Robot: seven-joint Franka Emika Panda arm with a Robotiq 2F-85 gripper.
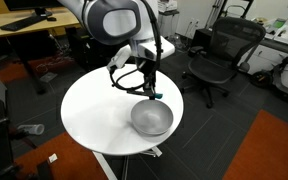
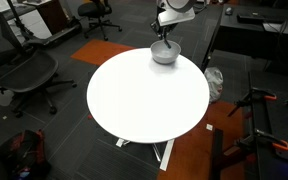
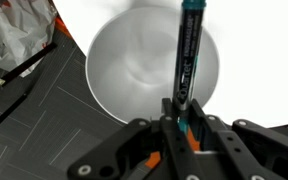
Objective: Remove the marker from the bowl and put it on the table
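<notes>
The gripper (image 3: 181,112) holds the marker (image 3: 188,50) tight between its fingers, right over the shiny bowl (image 3: 134,70), which sits near the edge of the round white table (image 2: 149,95).

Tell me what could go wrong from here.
1. The gripper holds the marker near one end, so it could pivot or slip.
2. The marker appears to hang over the bowl, so releasing now would likely drop it back in.
3. The bowl sits near the table edge, and a knock might push it off.
</notes>
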